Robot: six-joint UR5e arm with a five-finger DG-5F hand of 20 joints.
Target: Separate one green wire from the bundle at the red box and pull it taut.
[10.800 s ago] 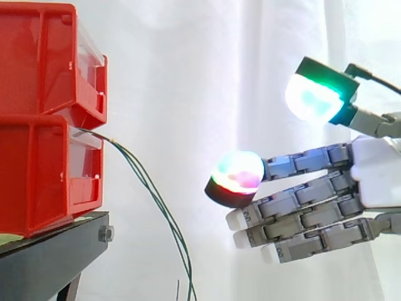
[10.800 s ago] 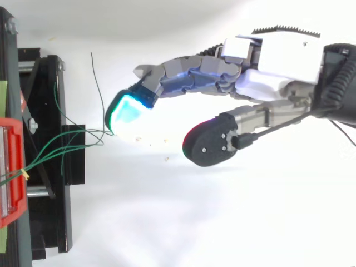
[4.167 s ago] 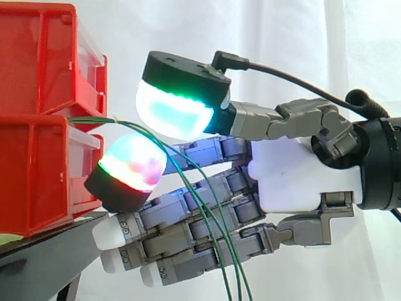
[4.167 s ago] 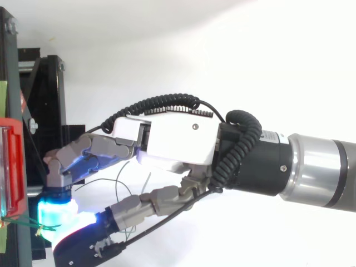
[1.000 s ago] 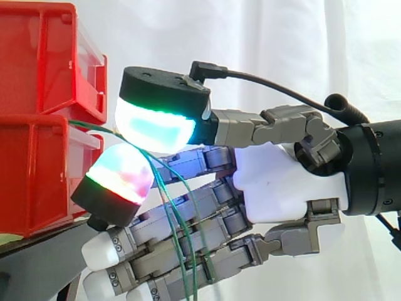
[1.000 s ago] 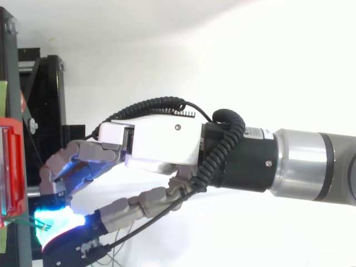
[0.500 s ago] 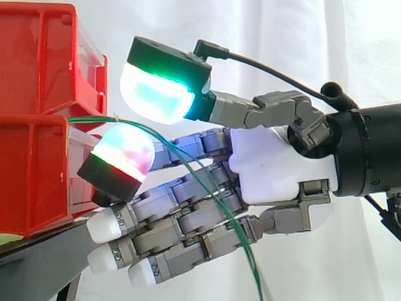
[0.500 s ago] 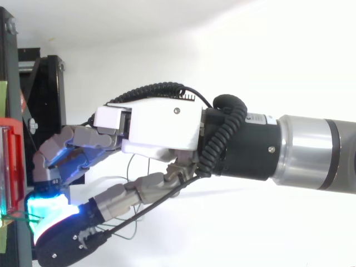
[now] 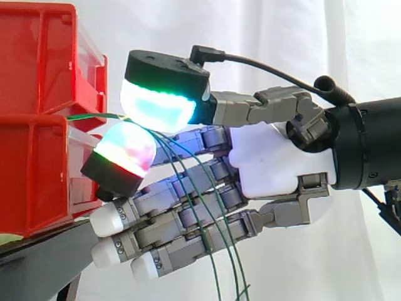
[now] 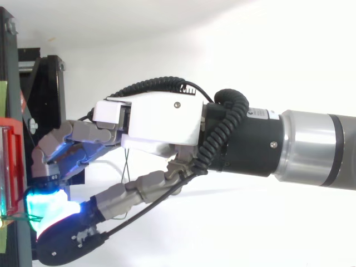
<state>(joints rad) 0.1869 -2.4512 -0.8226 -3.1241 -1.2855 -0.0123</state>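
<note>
The green wire (image 9: pixel 94 116) leaves the seam between the lower red box (image 9: pixel 37 182) and the upper red bin (image 9: pixel 44 56) and runs nearly straight and level to the hand (image 9: pixel 276 163). There the thumb's cyan-green pad (image 9: pixel 160 106) and a multicoloured fingertip pad (image 9: pixel 125 147) are pinched onto it, close to the box front. The other fingers lie extended below, over the black stand (image 9: pixel 44 260). The rest of the bundle (image 9: pixel 215 279) droops slack across them and off the bottom edge. How many strands sit in the pinch is unclear, possibly more than one. Judged step: grasp made, separation unconfirmed. The next move calls for a straight retreat away from the box, holding the pinch while the slack strands fall free.
</note>
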